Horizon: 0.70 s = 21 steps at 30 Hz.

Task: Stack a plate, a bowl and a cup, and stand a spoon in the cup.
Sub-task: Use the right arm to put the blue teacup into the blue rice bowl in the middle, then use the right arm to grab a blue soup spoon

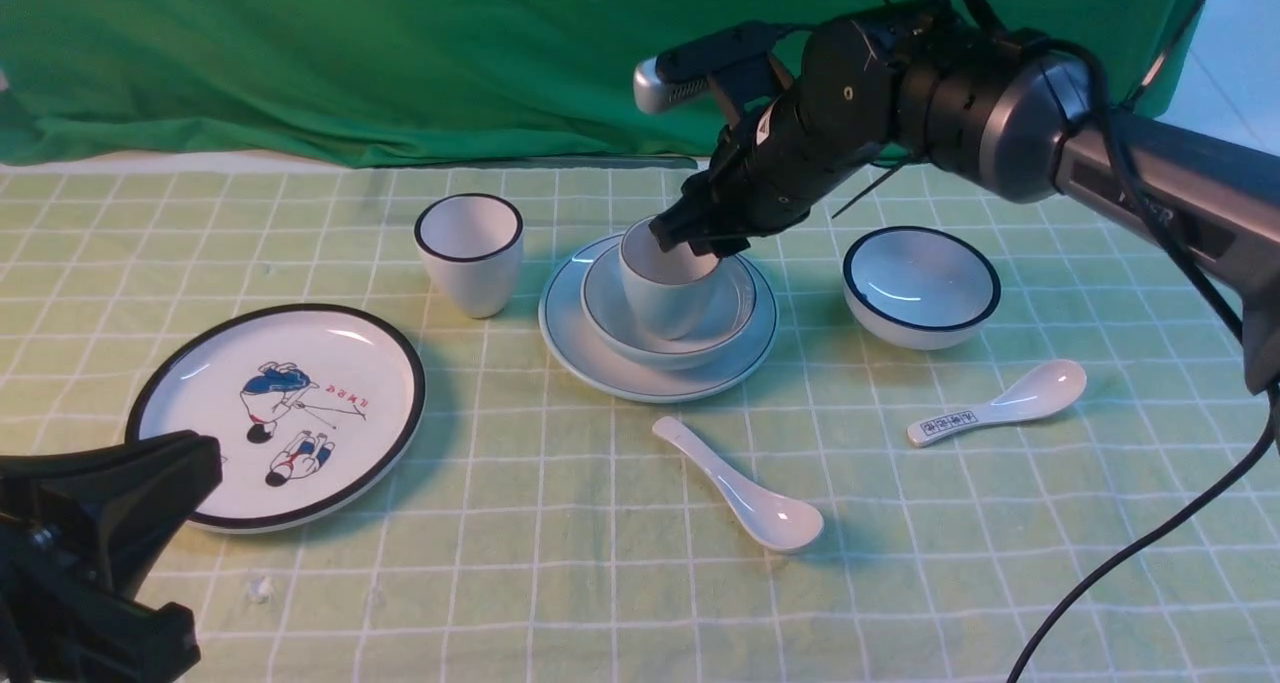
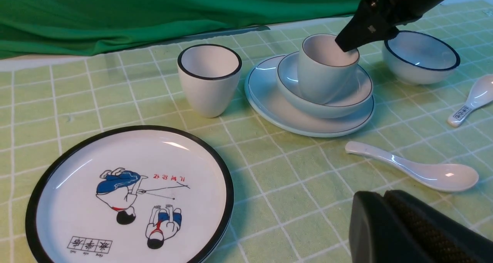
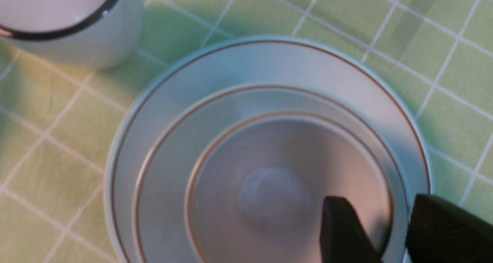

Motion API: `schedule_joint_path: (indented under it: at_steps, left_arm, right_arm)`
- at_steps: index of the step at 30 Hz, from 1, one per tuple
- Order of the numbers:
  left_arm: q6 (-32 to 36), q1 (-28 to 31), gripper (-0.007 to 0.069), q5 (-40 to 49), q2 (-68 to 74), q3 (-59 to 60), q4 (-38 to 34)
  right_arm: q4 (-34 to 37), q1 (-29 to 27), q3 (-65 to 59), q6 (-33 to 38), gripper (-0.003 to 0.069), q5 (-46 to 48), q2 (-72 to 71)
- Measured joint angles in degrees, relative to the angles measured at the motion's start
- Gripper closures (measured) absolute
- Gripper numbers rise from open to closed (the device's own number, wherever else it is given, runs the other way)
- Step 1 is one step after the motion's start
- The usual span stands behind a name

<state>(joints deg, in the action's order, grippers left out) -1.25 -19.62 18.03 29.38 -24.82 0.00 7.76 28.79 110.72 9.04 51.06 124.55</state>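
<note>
Cup in the stack, claw at its rim.
The right gripper [image 1: 690, 243] straddles the right wall of the cup [image 1: 665, 303], which sits in the bowl [image 1: 738, 308] on the plate [image 1: 600, 358]. It is not clamped: the gripper is part open. Lifting away while pinched could topple the cup.

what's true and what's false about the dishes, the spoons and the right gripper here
The pale bluish-white handleless cup sits in the wide pale bowl on the plain thin-rimmed plate. True.
The plain white ceramic spoon stands in that cup. False: it lies on the green checked cloth, in front of the plate.
The right gripper has one finger inside the cup, one outside. True.
The black-rimmed white cup stands on the cartoon plate. False: it stands on the cloth, apart from it.
</note>
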Motion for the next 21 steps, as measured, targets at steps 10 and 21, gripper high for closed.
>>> schedule_joint_path:
  at_steps: [10, 21]
  left_arm:
    - [0.0, 0.0, 0.0608, 0.0, 0.0, 0.0, 0.5]
    - [0.0, 0.0, 0.0608, 0.0, 0.0, 0.0, 0.6]
  right_arm:
    - [-0.2, 2.3, -0.5, 3.4, 0.0225, 17.0, -8.0]
    - [-0.1, 9.1, -20.2, 4.8, 0.0191, 5.6, -7.1]
